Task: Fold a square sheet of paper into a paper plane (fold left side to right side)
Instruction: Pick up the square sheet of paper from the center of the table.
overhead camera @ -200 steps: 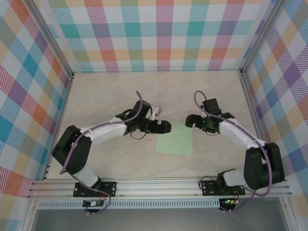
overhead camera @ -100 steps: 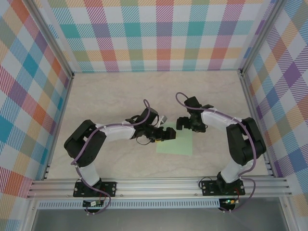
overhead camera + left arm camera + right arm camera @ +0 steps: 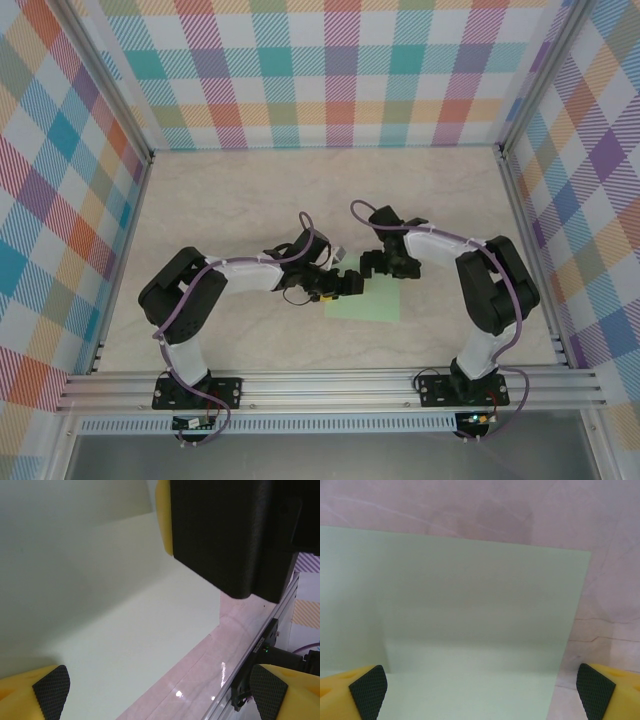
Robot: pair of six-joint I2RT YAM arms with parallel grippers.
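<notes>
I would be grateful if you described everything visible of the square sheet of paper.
The square sheet of paper is thin, pale mint green, plain, no crease showing. It lies flat and unfolded on the marbled beige table, between the two arms. The left gripper is over its left side and the right gripper over its far edge, jaws open; whether they touch it is unclear.

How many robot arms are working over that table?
2. The left arm reaches from the left, the left gripper open over the left side of the green sheet. The right arm reaches from the right, the right gripper open above the sheet's far edge.
</notes>
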